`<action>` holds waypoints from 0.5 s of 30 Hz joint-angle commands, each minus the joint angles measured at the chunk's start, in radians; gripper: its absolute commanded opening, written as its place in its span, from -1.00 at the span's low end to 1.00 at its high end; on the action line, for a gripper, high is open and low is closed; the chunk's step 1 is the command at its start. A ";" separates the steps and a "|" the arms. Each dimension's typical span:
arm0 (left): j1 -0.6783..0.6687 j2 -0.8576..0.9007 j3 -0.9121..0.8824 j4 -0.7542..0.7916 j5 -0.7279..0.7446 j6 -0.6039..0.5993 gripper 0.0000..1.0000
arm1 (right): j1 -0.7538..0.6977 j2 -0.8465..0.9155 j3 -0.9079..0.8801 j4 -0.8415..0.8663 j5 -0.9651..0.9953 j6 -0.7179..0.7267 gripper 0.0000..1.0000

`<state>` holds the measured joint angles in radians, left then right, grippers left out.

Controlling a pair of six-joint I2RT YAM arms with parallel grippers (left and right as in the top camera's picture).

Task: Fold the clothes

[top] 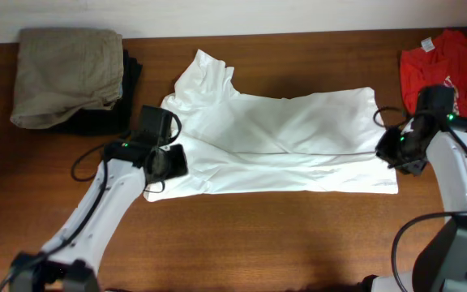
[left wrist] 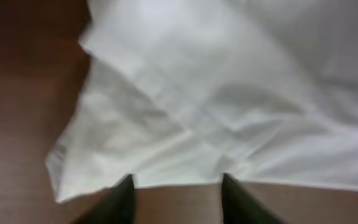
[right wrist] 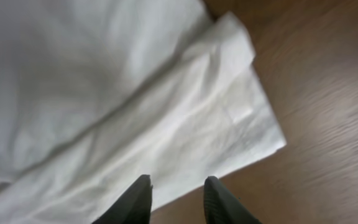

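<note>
Inspecting the table (top: 242, 243), we find the white T-shirt (top: 282, 134) laid crosswise at its middle. One layer is doubled over another along a long crease, and a sleeve projects toward the far left. The lower layer shows past the upper one along the near edge, so we judge the fold to be only partly made and not yet squared.

The left gripper (left wrist: 176, 199) sits low at the shirt's near-left corner. Its jaws stand apart over bare wood just short of the hem, with nothing between them. The right gripper (right wrist: 178, 200) sits at the opposite end, by the near-right corner. Its jaws are likewise parted, straddle the cloth's edge and hold nothing.

In our judgement, the two arms are stationed at opposite ends so the cloth can be lifted evenly, without dragging or twisting.

A khaki garment (top: 67, 73) rests on a black garment (top: 130, 97) at the far left. A red T-shirt (top: 452, 61) lies at the far right. Both lie apart from the shirt.
</note>
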<state>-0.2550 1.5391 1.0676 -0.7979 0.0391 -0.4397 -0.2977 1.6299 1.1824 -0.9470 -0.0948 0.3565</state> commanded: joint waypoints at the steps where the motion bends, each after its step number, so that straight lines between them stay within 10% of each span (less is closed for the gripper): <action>1: 0.000 0.099 -0.003 -0.007 0.077 0.008 -0.41 | -0.003 0.040 -0.060 0.027 -0.037 -0.020 -0.51; 6: 0.000 0.203 -0.003 0.022 0.072 0.008 -0.79 | -0.003 0.087 -0.113 0.130 -0.037 -0.020 -0.72; 15: 0.057 0.332 -0.003 0.053 0.066 0.008 -0.81 | -0.003 0.229 -0.122 0.186 -0.027 -0.019 -0.81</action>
<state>-0.2390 1.8328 1.0695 -0.7498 0.1074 -0.4343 -0.2977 1.8061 1.0698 -0.7719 -0.1223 0.3370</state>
